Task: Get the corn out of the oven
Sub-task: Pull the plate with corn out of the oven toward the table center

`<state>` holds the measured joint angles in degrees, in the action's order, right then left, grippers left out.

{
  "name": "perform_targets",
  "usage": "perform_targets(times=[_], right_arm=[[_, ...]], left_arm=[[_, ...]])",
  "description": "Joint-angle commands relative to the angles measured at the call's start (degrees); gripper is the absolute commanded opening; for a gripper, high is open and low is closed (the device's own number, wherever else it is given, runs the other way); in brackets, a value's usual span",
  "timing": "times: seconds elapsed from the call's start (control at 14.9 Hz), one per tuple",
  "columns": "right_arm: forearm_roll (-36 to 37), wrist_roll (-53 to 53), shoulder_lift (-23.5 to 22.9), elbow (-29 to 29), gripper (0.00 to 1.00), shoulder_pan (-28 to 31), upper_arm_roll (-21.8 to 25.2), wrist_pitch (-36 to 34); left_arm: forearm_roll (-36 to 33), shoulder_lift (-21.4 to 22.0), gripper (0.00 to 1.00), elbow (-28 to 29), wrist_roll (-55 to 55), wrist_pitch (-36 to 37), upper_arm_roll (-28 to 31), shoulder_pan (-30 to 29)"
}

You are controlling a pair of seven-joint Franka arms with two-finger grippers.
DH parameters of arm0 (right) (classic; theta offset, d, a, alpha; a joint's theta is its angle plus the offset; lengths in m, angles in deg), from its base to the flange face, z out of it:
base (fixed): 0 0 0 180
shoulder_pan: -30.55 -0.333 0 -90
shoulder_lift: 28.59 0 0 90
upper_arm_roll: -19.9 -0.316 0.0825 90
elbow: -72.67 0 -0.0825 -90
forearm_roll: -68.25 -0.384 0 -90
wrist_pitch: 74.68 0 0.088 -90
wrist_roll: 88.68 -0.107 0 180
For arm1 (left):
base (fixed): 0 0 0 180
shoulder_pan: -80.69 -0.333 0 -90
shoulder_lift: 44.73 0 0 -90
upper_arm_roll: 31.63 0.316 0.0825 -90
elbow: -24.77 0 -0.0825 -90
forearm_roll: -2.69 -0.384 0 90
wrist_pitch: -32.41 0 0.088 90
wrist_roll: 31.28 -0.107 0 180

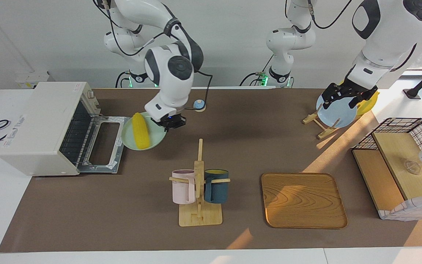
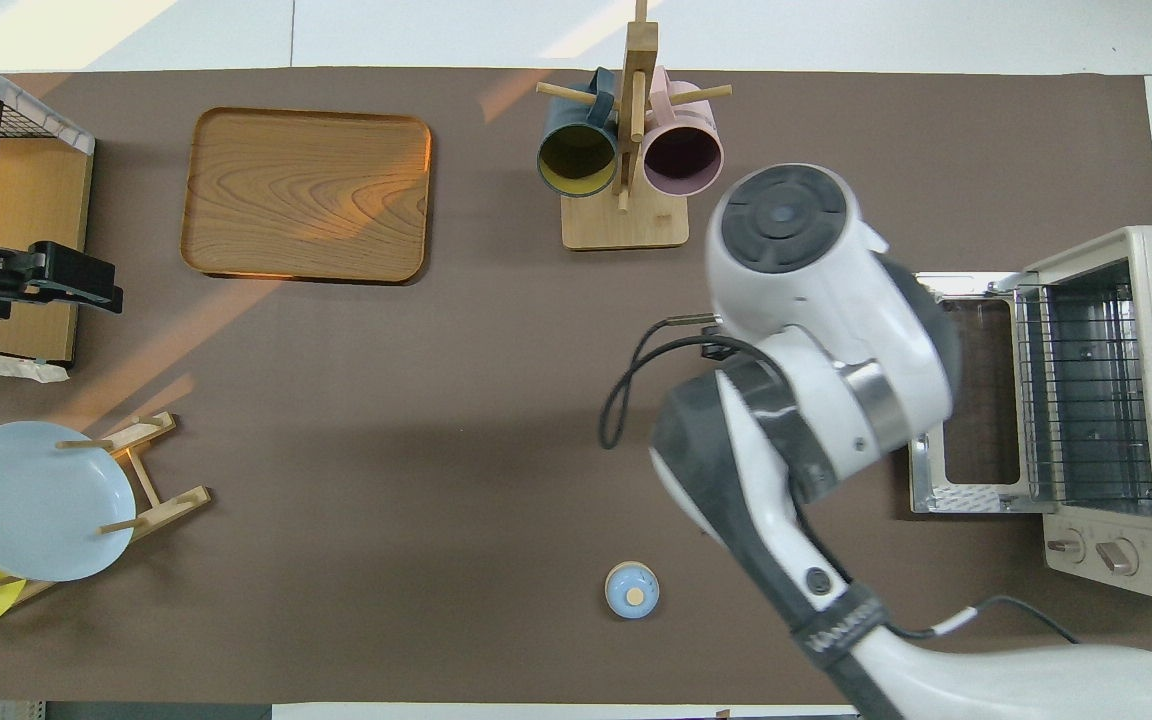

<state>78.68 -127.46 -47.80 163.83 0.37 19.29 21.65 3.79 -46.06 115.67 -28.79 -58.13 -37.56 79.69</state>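
The right gripper [image 1: 171,123] is closed on the rim of a round pale green plate [image 1: 156,139], at the plate's edge toward the left arm's end of the counter. On this plate lies the bright yellow, smooth plastic corn cob [image 1: 140,131], its long axis running roughly from nearer the robots to farther from them. Which end is the tapered one cannot be told. The plate sits just in front of the off-white boxy toaster oven [image 1: 39,124], beside the edge of its folded-down glass door [image 1: 103,143], so the corn is outside the oven. In the overhead view the right arm hides plate and corn.

The left gripper [image 1: 344,96] hangs with fingers spread wide high above the counter, beyond a pale blue plate [image 1: 333,115] standing in a wooden plate rack [image 1: 315,119], holding nothing.
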Motion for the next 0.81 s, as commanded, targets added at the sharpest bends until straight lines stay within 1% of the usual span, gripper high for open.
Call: perform_targets(times=[0.0,0.13,0.27,0.34,0.47,0.54,0.61,0.67,0.74], right_arm=[[-0.3,-11.3,-11.5,-11.0,0.00,-4.7,-0.2,0.1],[-5.1,-16.3,-11.5,-9.2,0.00,-5.3,-1.4,8.3],[-5.9,-20.8,-11.5,-5.7,0.00,-8.3,-2.2,14.6],[-6.4,-23.0,-11.5,-4.1,0.00,-8.7,-2.3,17.8],[-8.6,-25.6,-11.5,-3.3,0.00,-8.5,-2.4,22.3],[-9.4,-25.6,-11.5,-3.7,0.32,-8.1,-2.3,22.8],[-9.0,-25.6,-11.5,-4.3,0.36,-7.6,-2.3,22.6],[-8.3,-25.1,-11.4,-5.6,0.46,-7.5,-2.1,21.5],[-8.0,-24.2,-10.6,-6.5,0.51,-7.2,-1.8,20.0]], left_arm=[[-0.3,0.8,1.00,0.8,0.3,-1.7,-0.2,0.2],[-0.2,0.8,1.00,1.0,0.2,-2.4,-0.4,0.3],[0.1,0.9,1.00,1.6,0.2,-3.2,-0.5,0.6],[0.2,0.9,1.00,2.0,0.2,-3.7,-0.7,0.6],[0.5,0.9,1.00,2.3,0.2,-4.2,-0.7,2.0],[1.1,0.8,1.00,2.3,0.2,-4.4,-0.7,2.4],[1.4,0.8,1.00,2.3,0.2,-4.5,-0.6,3.2],[1.7,0.8,1.00,2.4,0.2,-4.6,-0.7,3.5],[2.2,0.8,1.00,2.9,0.3,-5.2,-0.7,3.5]])
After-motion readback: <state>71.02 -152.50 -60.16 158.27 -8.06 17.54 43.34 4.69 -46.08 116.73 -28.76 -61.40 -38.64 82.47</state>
